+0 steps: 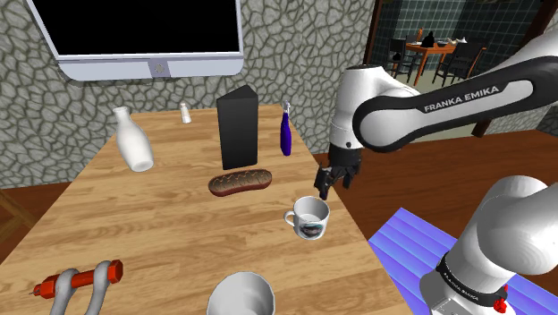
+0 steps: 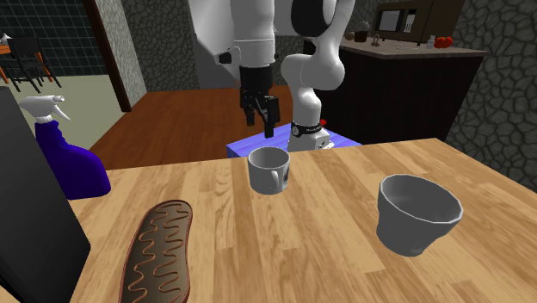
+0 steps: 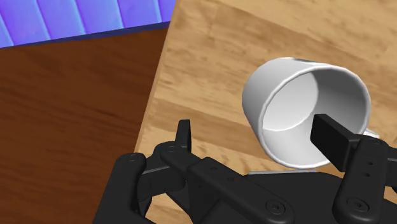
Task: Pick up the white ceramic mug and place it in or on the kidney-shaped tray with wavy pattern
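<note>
Careful centring looked key: the hand [image 2: 260, 120] likely needed to shift until one wall of the white mug [image 2: 268, 170] sat between its fingers [image 3: 332, 139], then drop straight. The mug stood upright on the desk [image 1: 161, 233] just below the hand, off toward one finger. The hand hovered wide open, gripping and touching nothing.

It was a home, by every sign: rough stone walls [image 1: 295, 54] rose behind a wooden table [image 1: 170, 224], with a large white-framed screen [image 1: 147, 31] above it. Through a doorway stood a small dining table [image 1: 432, 46] with dark chairs [image 1: 465, 55] before a tiled wall [image 1: 501, 22]. Elsewhere a dark kitchen counter [image 2: 413, 53] carried a microwave [image 2: 398, 17], and the floor [image 2: 172, 120] was reddish-brown wood.
</note>
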Controlling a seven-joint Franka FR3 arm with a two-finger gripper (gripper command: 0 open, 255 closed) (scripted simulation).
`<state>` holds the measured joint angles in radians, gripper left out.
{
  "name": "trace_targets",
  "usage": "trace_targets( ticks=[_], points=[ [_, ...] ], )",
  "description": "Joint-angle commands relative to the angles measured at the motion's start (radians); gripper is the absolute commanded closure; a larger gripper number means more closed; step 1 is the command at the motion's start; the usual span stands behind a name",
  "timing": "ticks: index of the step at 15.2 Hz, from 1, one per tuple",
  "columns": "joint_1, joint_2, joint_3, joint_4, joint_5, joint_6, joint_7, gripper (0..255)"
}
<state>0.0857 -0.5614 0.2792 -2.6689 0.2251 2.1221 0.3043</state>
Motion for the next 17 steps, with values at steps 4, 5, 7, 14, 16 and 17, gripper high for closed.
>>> trace_targets(
  ticks=[4, 5, 7, 14, 16, 17],
  points=[
    [0.0, 0.097, 0.05, -0.012, 0.007, 0.146, 0.042, 0],
    [0.0, 0.107, 0.053, -0.018, 0.008, 0.163, 0.042, 0],
    [0.0, 0.129, 0.059, -0.031, 0.009, 0.197, 0.043, 0],
    [-0.001, 0.159, 0.067, -0.046, 0.01, 0.242, 0.045, 0],
    [-0.001, 0.159, 0.067, -0.046, 0.01, 0.242, 0.045, 0],
    [-0.001, 0.159, 0.067, -0.046, 0.01, 0.242, 0.045, 0]
  ],
)
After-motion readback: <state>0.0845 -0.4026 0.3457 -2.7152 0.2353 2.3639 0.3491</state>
